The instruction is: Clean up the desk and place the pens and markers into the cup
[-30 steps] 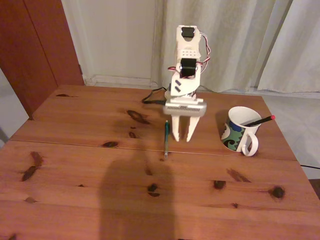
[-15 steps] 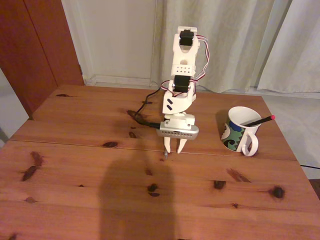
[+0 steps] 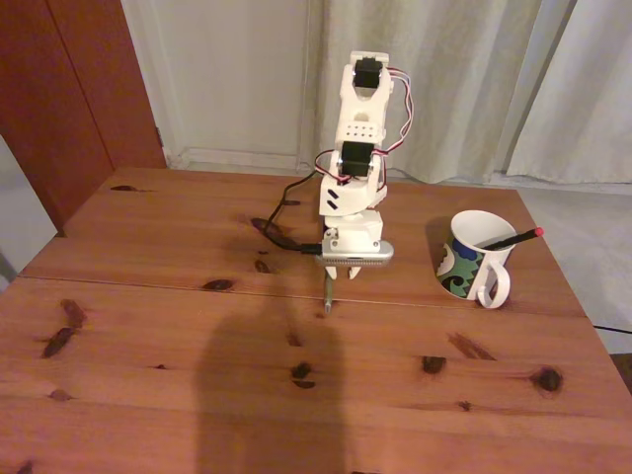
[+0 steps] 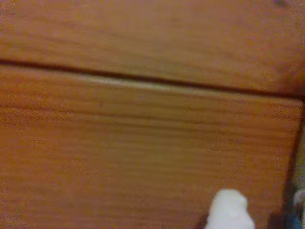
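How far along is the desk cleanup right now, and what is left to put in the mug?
Done: the black pen with red tip already leans in the cup. In hand: the gripper is down low over the teal-green pen on the desk, jaws nearly together; a firm grasp can't be confirmed. Left: lifting that pen into the cup.

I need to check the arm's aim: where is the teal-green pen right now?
In the fixed view the teal-green pen lies mid-desk under the lowered gripper, its near end crossing the desk seam, left of the cup.
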Controlling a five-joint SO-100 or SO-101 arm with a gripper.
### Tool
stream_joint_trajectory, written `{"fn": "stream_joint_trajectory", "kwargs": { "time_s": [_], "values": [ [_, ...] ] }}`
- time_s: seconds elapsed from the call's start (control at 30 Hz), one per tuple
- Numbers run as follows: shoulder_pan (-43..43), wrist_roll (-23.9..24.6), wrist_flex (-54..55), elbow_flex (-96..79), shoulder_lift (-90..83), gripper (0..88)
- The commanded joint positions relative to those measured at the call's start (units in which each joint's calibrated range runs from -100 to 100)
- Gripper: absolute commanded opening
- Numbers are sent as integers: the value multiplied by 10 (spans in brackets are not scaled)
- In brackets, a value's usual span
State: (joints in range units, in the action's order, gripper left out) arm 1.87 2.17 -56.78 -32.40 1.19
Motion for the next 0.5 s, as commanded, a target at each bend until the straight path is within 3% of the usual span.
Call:
{"fn": "stream_joint_trajectory", "kwargs": {
  "time_s": [0.0, 0.47],
  "values": [
    [-5, -7, -6, 34, -46, 108],
    [-56, -38, -4, 32, -53, 108]
  ]
}}
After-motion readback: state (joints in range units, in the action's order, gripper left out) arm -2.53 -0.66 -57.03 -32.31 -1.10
